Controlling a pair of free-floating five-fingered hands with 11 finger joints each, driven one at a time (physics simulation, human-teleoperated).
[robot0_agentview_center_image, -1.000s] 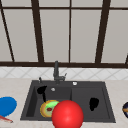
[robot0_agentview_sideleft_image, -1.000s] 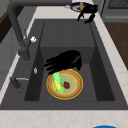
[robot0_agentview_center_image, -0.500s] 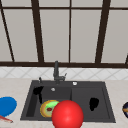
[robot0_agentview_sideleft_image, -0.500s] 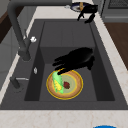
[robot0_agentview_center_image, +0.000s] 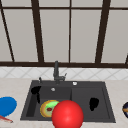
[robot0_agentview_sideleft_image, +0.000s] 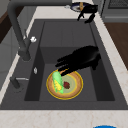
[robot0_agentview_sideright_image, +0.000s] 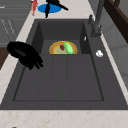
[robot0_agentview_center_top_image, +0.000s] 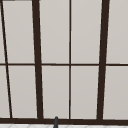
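Since a second ago: left hand shifted a little toward the sink's front edge in the left side view, fingertips drawn slightly back from the faucet (robot0_agentview_center_image: 56, 71) side. Corn (robot0_agentview_sideleft_image: 57, 82) and plate (robot0_agentview_sideleft_image: 75, 87) unmoved. Right hand in the same spot.

Corn: short cob, bright green husk at the ends, yellow kernels in the middle. Lies along the faucet-side half of the plate, beside a small dark red bit (robot0_agentview_sideleft_image: 66, 85). Plate round, yellow rim, pale green centre, flat on the floor of the left basin of the sink (robot0_agentview_center_image: 82, 93).

Right hand: fingers loose and nearly straight, grasping nothing. Seen from the left, at the far end of the sink, far from the corn. Seen from the right, well clear of the plate, near the front rim by the divider.

Left hand: fingers spread and straight, released, in the air over the left end of the sink, near the blue dish (robot0_agentview_center_image: 7, 105).

Red ball (robot0_agentview_center_image: 67, 114) in the foreground of the front view, covering part of the plate.
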